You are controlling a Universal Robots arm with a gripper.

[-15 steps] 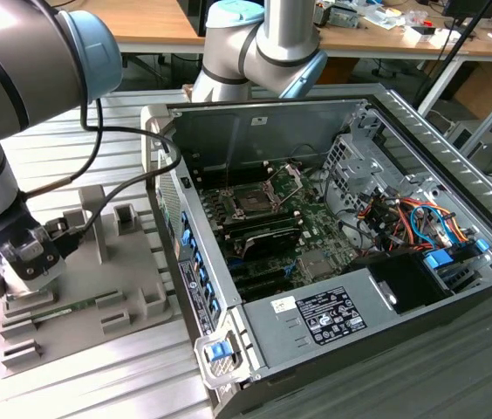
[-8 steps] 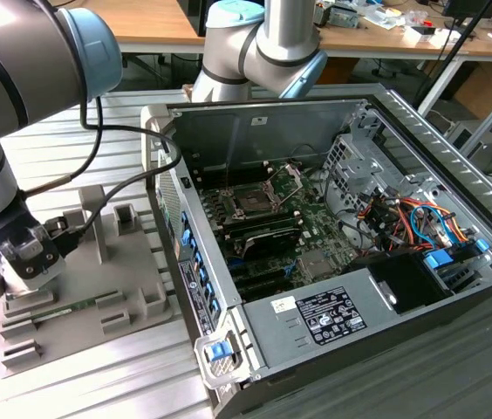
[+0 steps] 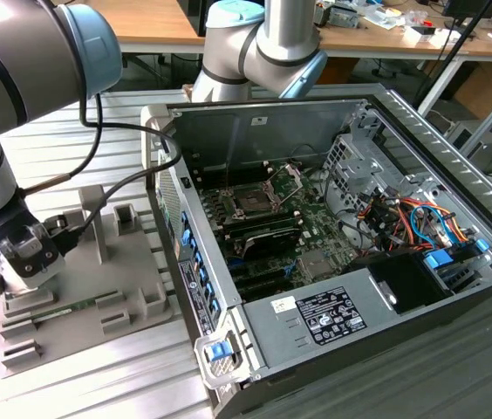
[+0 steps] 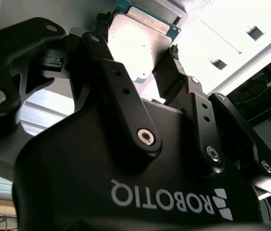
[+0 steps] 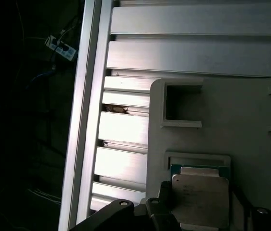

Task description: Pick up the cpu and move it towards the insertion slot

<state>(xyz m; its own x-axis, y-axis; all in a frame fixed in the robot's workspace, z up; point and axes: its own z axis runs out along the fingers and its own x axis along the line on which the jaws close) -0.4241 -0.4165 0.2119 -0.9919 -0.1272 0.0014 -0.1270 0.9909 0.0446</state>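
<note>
From where I stand, the worry starts right at the claw (image 4: 134,48): it has the cpu (image 4: 140,38) only by two opposite edges. A thin, smooth chip pinched that way could, I reckon, tip or slide out if the arm jerks. It would then drop back on the grey tray (image 3: 80,288) or onto the slatted desk (image 3: 80,131). The tray's raised blocks (image 3: 124,216) stand just beside the claw, so a low sideways sweep could snag on them. Farther off, the open computer case puts its side wall (image 3: 195,253) between the tray and the board. Beyond that wall lies the insertion slot (image 3: 253,202), well apart from the chip, with its metal load plate (image 3: 291,179) tilted up. A crooked chip arriving there could harm the socket. As for the claw itself, in the second wrist view its fingers (image 4: 114,77) are drawn in close and look clenched on the cpu. One pad presses each side, and the pale face shows between them, low over its nest in the tray.
</note>
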